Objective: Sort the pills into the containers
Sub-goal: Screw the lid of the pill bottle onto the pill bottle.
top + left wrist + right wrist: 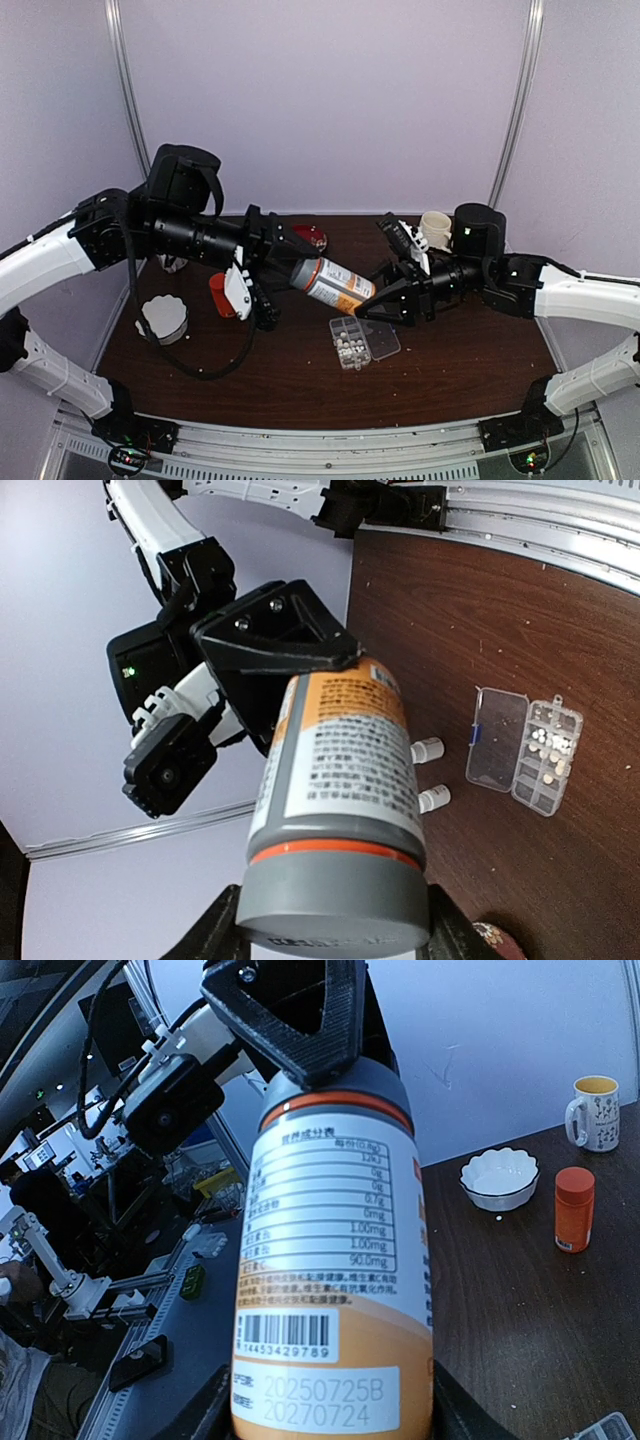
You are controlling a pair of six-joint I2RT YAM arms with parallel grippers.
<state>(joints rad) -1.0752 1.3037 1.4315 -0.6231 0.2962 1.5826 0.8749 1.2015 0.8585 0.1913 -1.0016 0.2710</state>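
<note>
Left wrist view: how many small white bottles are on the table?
2. One small white bottle is beside the large held bottle; the second just below it in the picture, both left of the clear organizer box. Others may hide behind the large bottle.

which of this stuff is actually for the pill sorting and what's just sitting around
For the job:
pills
clear organizer box
grey-capped bottle, gripped at both ends, probably the pill source

Just lying about:
white bowl
mug
small orange bottle
two small white bottles
</note>
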